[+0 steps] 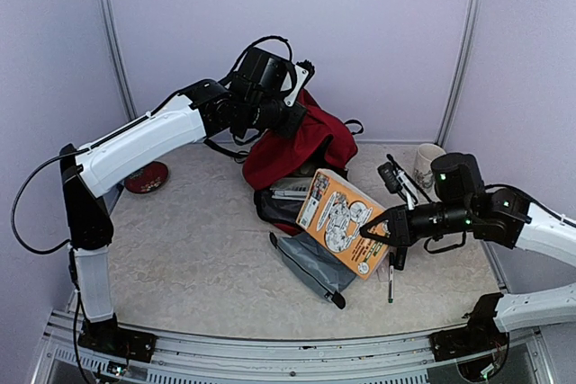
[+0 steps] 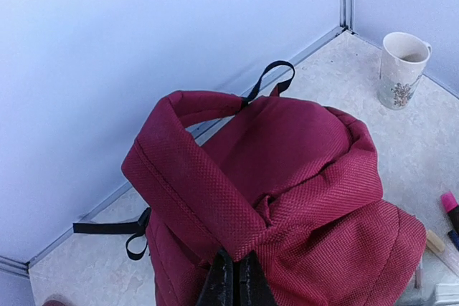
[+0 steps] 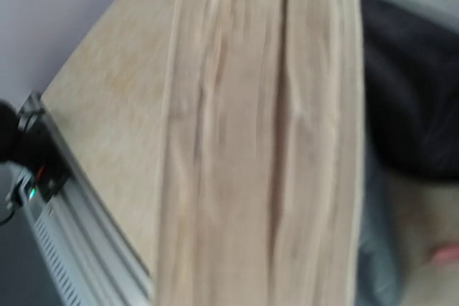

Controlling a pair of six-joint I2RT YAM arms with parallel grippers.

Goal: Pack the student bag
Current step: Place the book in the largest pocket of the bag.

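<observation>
- The backpack (image 1: 301,146) stands at the back of the table (image 1: 198,240), slumped toward you. Its dark opening faces the near side, just behind the grey pouch (image 1: 310,263).
- Your left pincer (image 2: 235,266) is closed on a fold of red fabric at the top of the backpack and lifts it. That pinch looks to be what holds the mouth open, so do not slacken it while the book goes in.
- Your right pincer (image 1: 378,229) is clamped on the right-hand edge of the orange book (image 1: 340,215), which hangs tilted just in front of the opening. The right wrist view shows only blurred page edges.
- The step in hand, as I judge it, is sliding the book in. Lead with the far corner, aim it under the raised fabric, and lay the book's flat face along the back panel so it does not catch on the rim.
- Lift enough to pass over the pouch, and steer away from the mug (image 1: 427,164) and the pen (image 1: 390,283) near your right wrist.
</observation>
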